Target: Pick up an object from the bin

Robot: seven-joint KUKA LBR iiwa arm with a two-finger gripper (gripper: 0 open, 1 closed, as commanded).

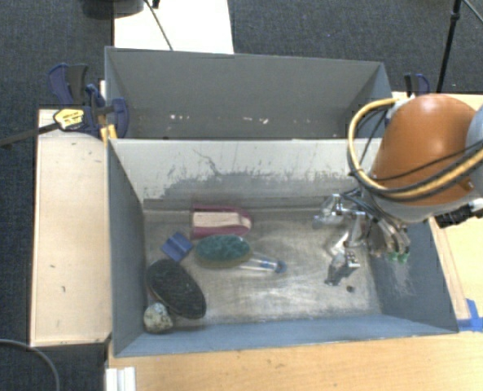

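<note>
Low over the right side of the bin [294, 300] hangs the gripper [341, 269]. It is made of shiny metal and it points down at the grey floor. I cannot tell if it is spread apart or pressed together. I see nothing held in it. Right under it there is just bare floor, with a tiny dark speck beside it that is too small to name.

Above the gripper sits the big round orange cover [424, 149] of the arm. Yellow and black cables [363, 129] loop around it.

All the things to pick lie on the left side of the bin, well apart from the gripper. I count 6 of them.

- The nearest is a clear tube [261, 262] with a blue end. It lies flat, about in the middle of the floor.
- Touching its left end is a green oval brush [222, 250].
- Just behind the brush, by the back wall, lies a pink and dark red block [221, 220].
- A small blue piece [176, 247] sits to the left of the brush.
- A black oval thing [176, 290] lies nearer the front, in the left corner.
- A small speckled ball [158, 318] sits touching the black oval thing, right in the front left corner.
</note>
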